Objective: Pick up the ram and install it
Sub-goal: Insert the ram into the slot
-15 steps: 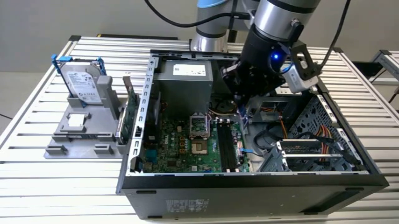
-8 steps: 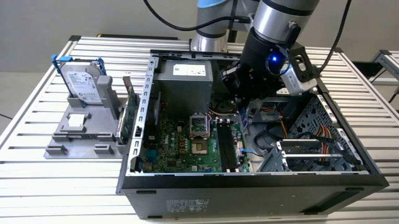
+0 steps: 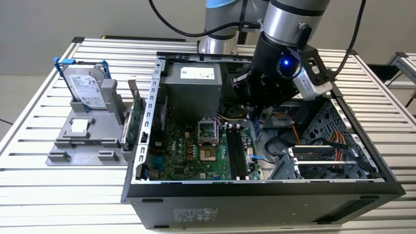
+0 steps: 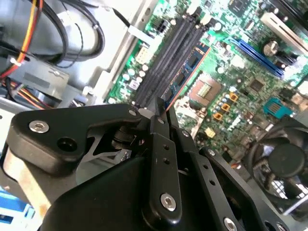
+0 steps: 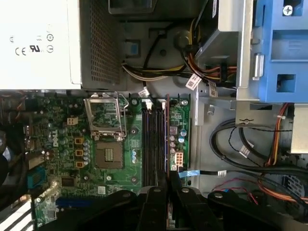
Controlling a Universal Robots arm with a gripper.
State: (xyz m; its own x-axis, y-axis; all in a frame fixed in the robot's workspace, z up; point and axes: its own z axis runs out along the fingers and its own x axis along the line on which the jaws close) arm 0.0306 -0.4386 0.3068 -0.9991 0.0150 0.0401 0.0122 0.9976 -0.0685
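Observation:
My gripper (image 3: 255, 117) is down inside the open computer case (image 3: 140, 146), over the motherboard (image 3: 188, 156). Its fingers are shut on the ram (image 4: 190, 67), a thin blue-green stick seen edge-on. In both wrist views the ram (image 5: 167, 134) runs lengthwise along the black memory slots (image 5: 151, 144), on the side away from the processor socket (image 5: 107, 154) in the first and on the socket side in the second. I cannot tell whether the ram touches a slot. From the exterior view, the slots (image 3: 235, 153) lie just in front of the gripper.
A grey power supply (image 3: 192, 92) stands at the back of the case. Bundled cables (image 5: 250, 149) and a drive cage (image 3: 325, 161) fill the exterior view's right. A green expansion card (image 3: 136, 122) and a silver hard drive (image 3: 87, 87) stand on a grey holder outside the case.

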